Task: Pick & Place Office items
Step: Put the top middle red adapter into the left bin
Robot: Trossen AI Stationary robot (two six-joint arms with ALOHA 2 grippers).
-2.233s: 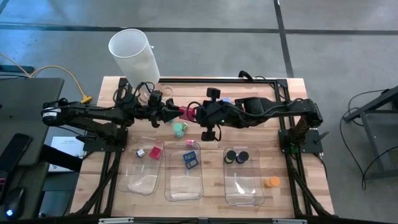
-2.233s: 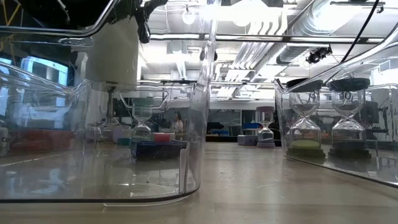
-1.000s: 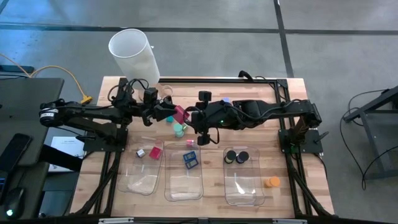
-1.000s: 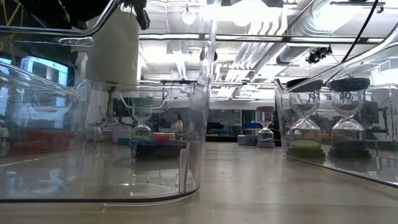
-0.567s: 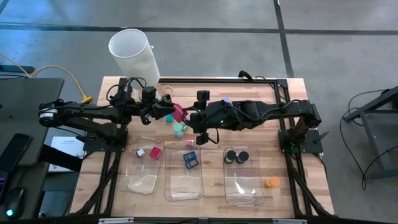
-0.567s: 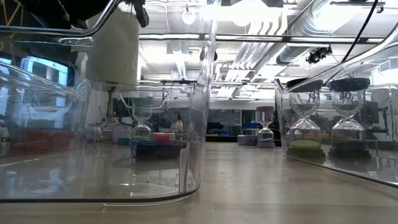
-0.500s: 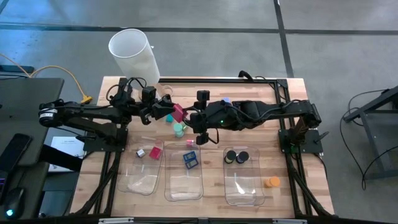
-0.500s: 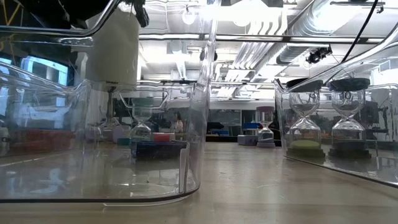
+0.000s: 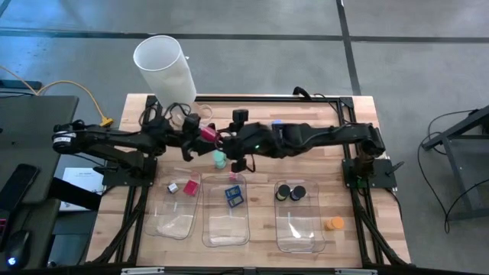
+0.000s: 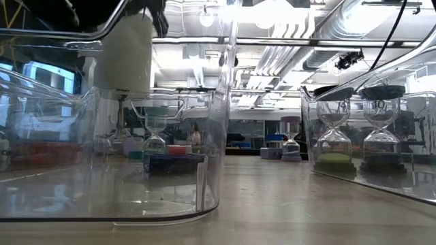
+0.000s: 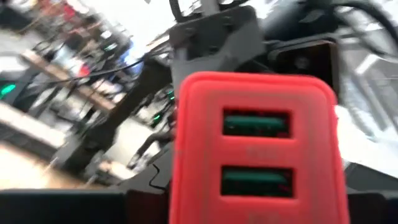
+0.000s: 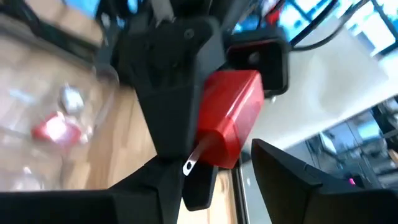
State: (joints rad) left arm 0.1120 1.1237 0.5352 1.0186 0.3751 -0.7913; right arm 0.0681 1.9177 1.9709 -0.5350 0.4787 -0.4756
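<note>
A red block [image 9: 206, 134] with two green slots on one face [image 11: 255, 149] and a metal prong [image 12: 189, 163] at the other end hangs above the table's far middle. It sits between my two grippers. My right gripper [image 9: 222, 140] comes in from the table's right and is part open, not holding the block. My left gripper [image 9: 195, 136] comes in from the left, right up against the slotted end. The low view shows neither gripper. My left gripper pinches the red block between its two fingers [image 12: 280, 171]. It comes from the table's left, slanting a little upward. The block is lifted clear of the table, and its slotted face points at my left gripper.
Three clear trays [image 9: 177, 223] [image 9: 227, 225] [image 9: 298, 229] line the near side. They hold a pink cube [image 9: 191, 186], a blue block [image 9: 234, 195] and two black caps [image 9: 290, 192]. An orange cap [image 9: 334, 223] and a green cap [image 9: 219, 158] lie on the wood. A tall white cylinder [image 9: 162, 65] stands far left.
My right gripper has gone toward the table's left edge, rolling a little. The block now sits in my left gripper, still clear of the table.
</note>
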